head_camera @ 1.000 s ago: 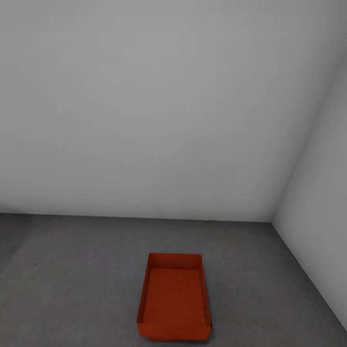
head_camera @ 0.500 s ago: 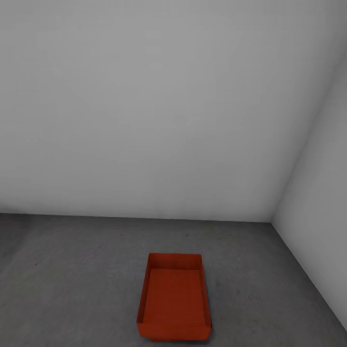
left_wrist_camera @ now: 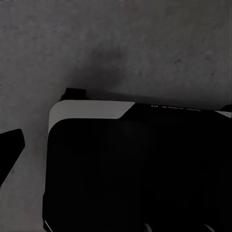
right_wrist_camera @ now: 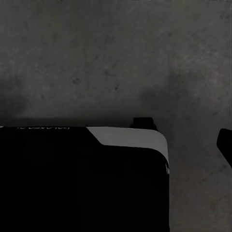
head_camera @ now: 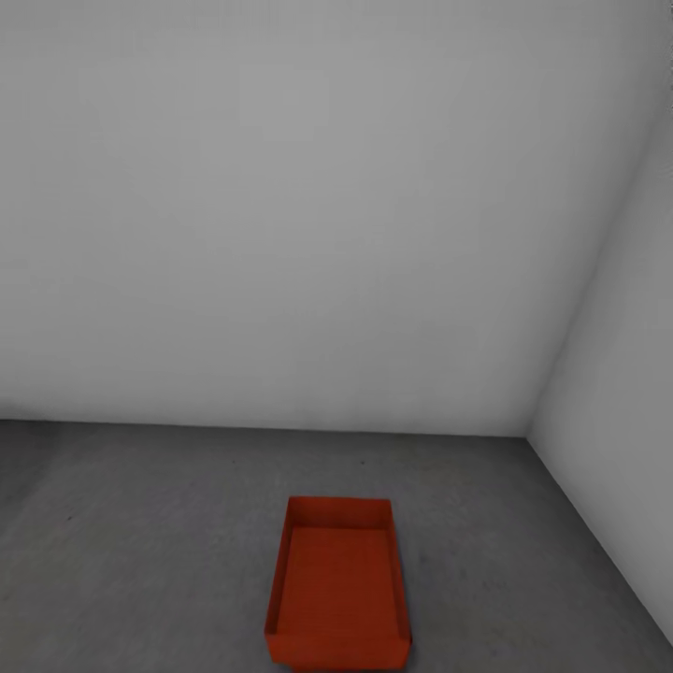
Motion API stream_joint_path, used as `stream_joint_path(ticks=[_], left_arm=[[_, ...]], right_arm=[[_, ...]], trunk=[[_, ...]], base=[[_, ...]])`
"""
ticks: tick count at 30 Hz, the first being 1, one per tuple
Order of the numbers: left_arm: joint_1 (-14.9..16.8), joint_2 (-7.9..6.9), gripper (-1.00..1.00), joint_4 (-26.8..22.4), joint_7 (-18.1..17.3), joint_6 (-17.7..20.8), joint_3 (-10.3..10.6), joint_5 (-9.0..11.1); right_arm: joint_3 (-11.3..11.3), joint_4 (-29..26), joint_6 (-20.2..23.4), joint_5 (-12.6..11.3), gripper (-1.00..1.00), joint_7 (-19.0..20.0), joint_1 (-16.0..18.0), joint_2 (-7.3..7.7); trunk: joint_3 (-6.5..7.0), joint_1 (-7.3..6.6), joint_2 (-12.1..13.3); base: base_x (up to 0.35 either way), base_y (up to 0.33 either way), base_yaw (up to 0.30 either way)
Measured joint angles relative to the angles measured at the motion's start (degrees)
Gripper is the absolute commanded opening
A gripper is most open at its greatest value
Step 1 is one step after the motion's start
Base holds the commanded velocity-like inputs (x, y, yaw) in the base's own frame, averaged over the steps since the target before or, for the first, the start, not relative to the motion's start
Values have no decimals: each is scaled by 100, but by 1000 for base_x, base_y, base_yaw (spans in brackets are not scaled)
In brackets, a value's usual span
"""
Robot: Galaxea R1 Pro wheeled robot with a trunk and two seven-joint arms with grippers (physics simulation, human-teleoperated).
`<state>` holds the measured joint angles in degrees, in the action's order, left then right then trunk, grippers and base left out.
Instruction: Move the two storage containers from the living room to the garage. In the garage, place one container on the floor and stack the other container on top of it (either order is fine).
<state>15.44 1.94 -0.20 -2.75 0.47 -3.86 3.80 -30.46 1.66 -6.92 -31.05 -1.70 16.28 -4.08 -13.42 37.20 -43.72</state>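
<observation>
Head view: a smooth orange-red bin (head_camera: pixel 337 584), box-shaped with thin walls, sits on rough grey floor (head_camera: pixel 140 542). I cannot tell the fingers' state.

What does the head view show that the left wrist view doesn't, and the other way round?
The head view has an orange-red storage container, open and empty, lying flat on the grey concrete, with two pale walls meeting in a corner on the right. The left wrist view has a large black body with a pale rim, seemingly part of the robot, and a dark tip at the picture's edge. Both have the mottled concrete floor.
</observation>
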Motion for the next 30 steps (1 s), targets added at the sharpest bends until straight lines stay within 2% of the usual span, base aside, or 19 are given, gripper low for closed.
stream_joint_path(ticks=[30], left_arm=[[-10, 15, 100, 2, 0, -7, 0, -6]], right_arm=[[0, -4, 8, 4, 100, 0, 0, 0]], trunk=[[255, 0, 0]], base=[[0, 0, 0]])
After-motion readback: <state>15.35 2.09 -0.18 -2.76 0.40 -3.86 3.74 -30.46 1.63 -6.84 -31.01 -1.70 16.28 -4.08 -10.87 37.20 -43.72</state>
